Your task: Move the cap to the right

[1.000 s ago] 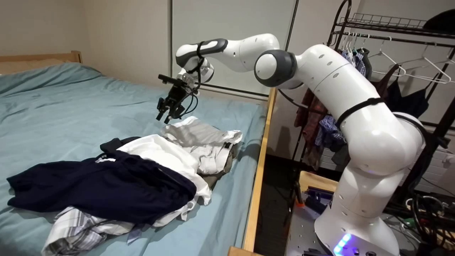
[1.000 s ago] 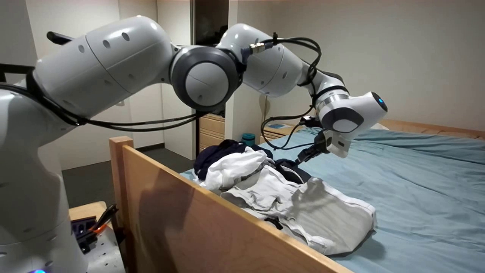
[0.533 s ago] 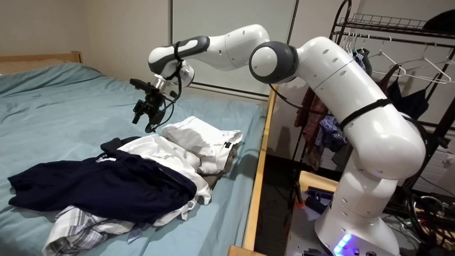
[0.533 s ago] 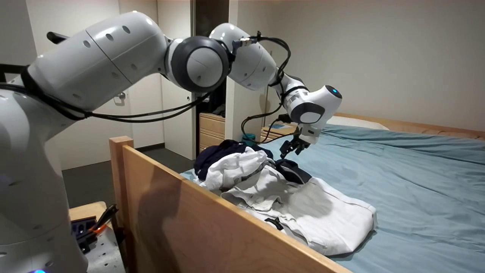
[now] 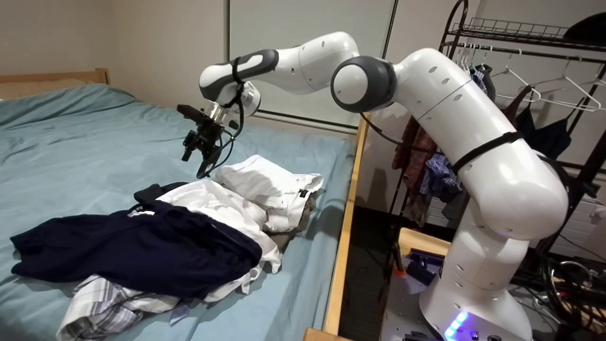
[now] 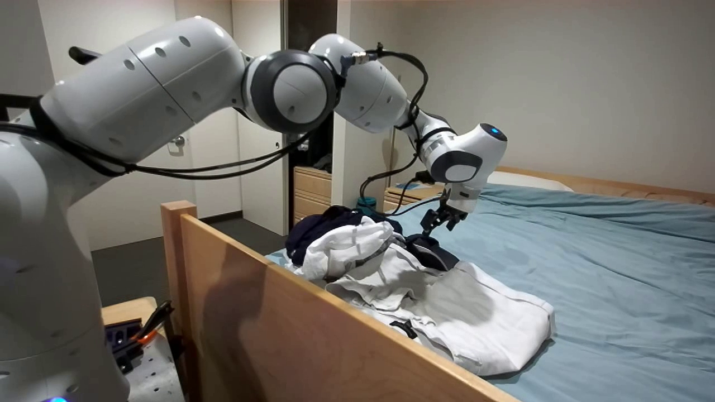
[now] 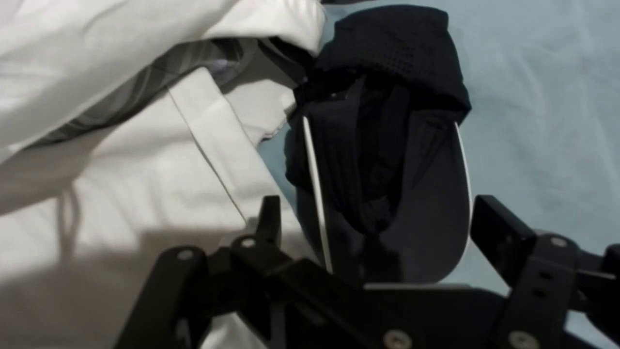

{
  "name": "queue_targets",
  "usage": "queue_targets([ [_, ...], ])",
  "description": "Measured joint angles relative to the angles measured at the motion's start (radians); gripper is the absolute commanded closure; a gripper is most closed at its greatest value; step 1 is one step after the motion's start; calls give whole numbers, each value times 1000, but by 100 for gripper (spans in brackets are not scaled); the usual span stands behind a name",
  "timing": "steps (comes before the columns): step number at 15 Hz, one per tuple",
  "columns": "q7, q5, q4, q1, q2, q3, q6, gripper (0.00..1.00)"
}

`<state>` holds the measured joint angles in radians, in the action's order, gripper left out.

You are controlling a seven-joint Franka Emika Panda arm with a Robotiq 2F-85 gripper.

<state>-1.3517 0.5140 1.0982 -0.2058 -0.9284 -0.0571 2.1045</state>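
Inward from the railed edge of the bed [image 5: 90, 175], just past the pale folded garment [image 6: 475, 315]: black cap [image 7: 380, 145], with brim [image 7: 426, 242] toward the gripper [image 7: 378, 220] and crown [image 7: 397, 43] near the white crumpled garment [image 6: 346, 245]. Hovers above with two fingers [image 7: 270, 220] spread wide, pinching nothing.

Likeliest trouble: nipping the pale garment's border along with the brim, because of cloth lying just beside the cap, under one finger. Next, a slip on closing, from coming down too shallow over a smooth-looking, probably stiff brim. Then a crushed crown from too deep a grip, or the white garment dragged along, if snagged; cannot tell whether touching. Wrong destination too: no word of which bed edge to count as right.

To count: one bed, one corner post [image 6: 176, 251], one arm [image 5: 454, 109], one gripper, two fingers, one cap. Among clothes, one pale, one white, one navy garment [image 5: 142, 251] toward the post's corner, one plaid garment [image 5: 102, 308] poking out beneath. Plaid cloth [image 7: 193, 63] under the white one in the wrist view: same piece or second, cannot tell.
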Motion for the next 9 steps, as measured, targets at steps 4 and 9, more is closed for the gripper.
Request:
queue_targets([
  [4,-56,-57,-104,41,-67,70,26,0],
  [9,-82,-178,-257,68,-171,99,-146,0],
])
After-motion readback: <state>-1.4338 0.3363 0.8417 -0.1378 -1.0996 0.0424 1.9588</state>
